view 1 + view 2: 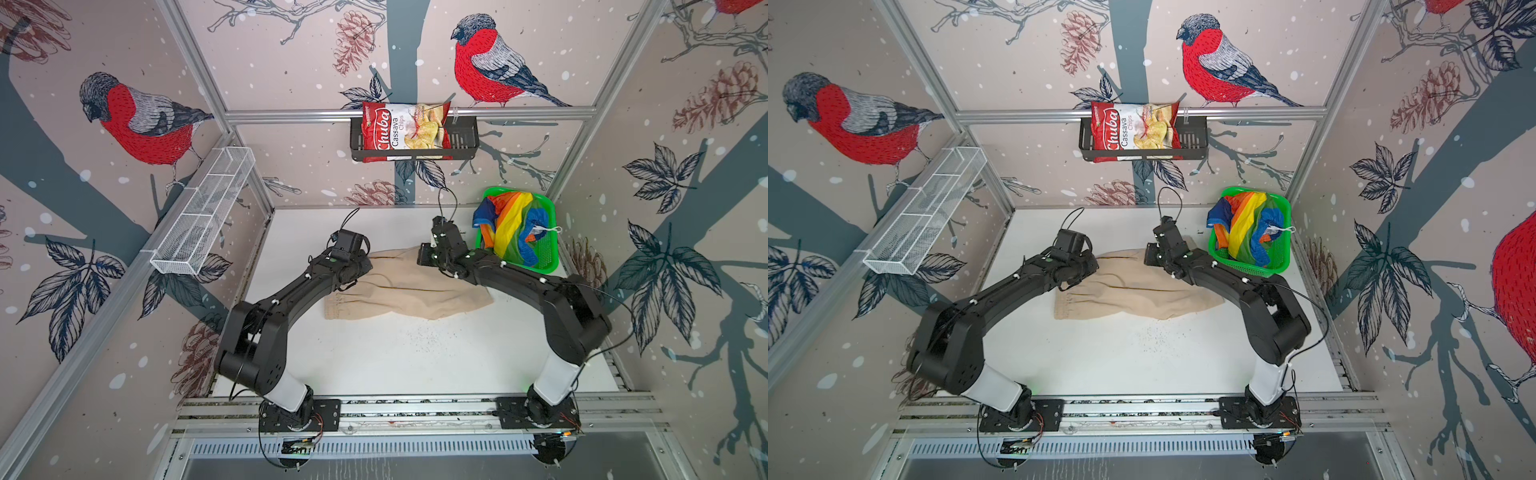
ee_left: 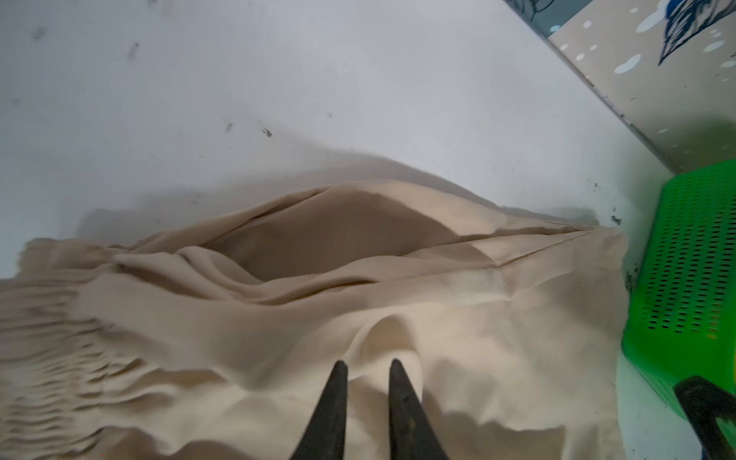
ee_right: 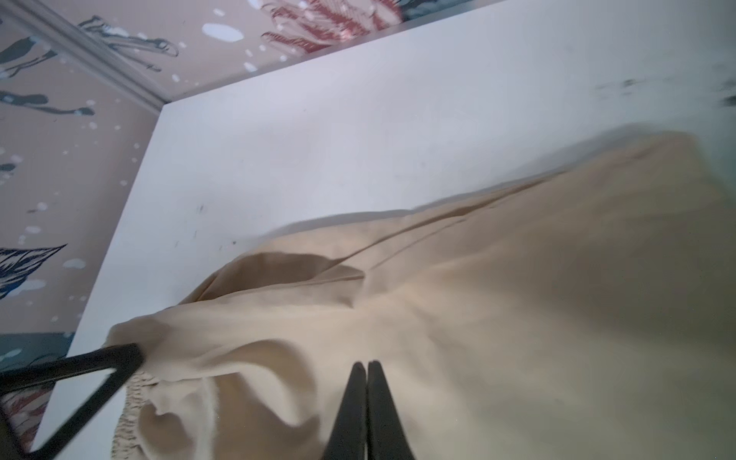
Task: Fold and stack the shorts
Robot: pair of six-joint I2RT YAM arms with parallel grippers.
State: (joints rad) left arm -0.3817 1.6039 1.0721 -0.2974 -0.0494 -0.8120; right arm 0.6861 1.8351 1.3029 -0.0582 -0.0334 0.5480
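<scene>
Beige shorts (image 1: 407,286) spread across the middle of the white bench (image 1: 395,361), elastic waist toward the left arm's side, seen in both top views. Left tool (image 2: 368,364) above the cloth near the waist end, narrowed to a slim gap with a raised fold between the tips. Right tool (image 3: 366,363) over the same pair nearer the green basket (image 1: 544,253), fingers pressed together above the cloth; cannot tell whether any is pinched. Rainbow shorts (image 1: 511,224) bunched inside that basket, back right corner, just beside the beige pair.
</scene>
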